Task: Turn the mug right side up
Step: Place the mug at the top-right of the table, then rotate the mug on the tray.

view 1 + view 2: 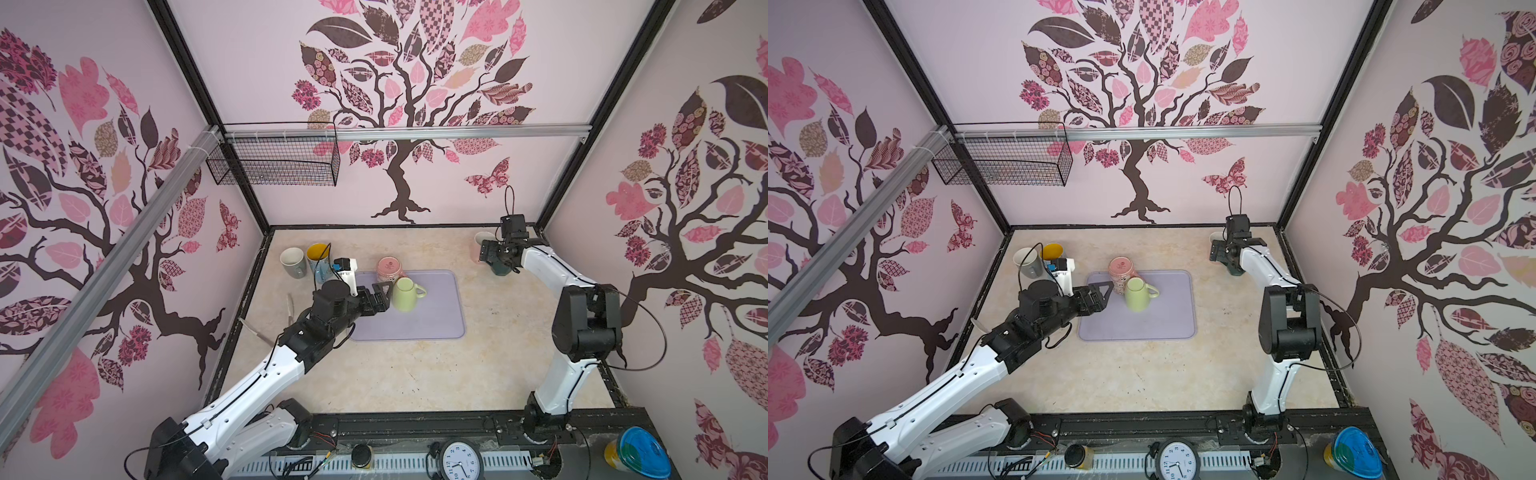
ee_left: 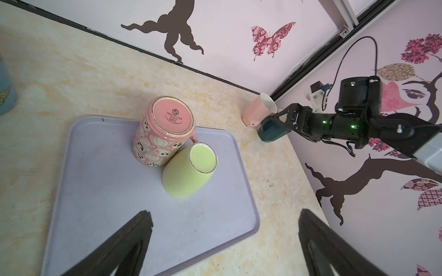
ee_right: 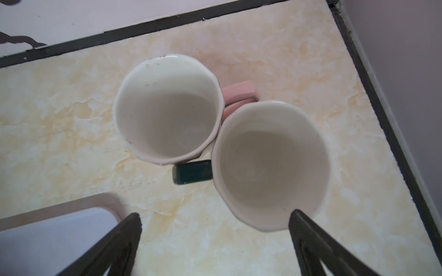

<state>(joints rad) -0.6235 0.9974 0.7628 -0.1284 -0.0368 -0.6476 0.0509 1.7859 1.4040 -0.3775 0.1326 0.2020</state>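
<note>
Pale-green ceramic mug [image 2: 186,176] inverted beside pink patterned mug [image 2: 153,145]; left hand [image 2: 224,211] apart, empty. Best to grasp clear of neighbour.

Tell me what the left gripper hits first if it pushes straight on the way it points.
Most likely the upside-down green mug on the lavender tray: the open left gripper points at its side from close by. The pink patterned mug stands just off that line.
</note>
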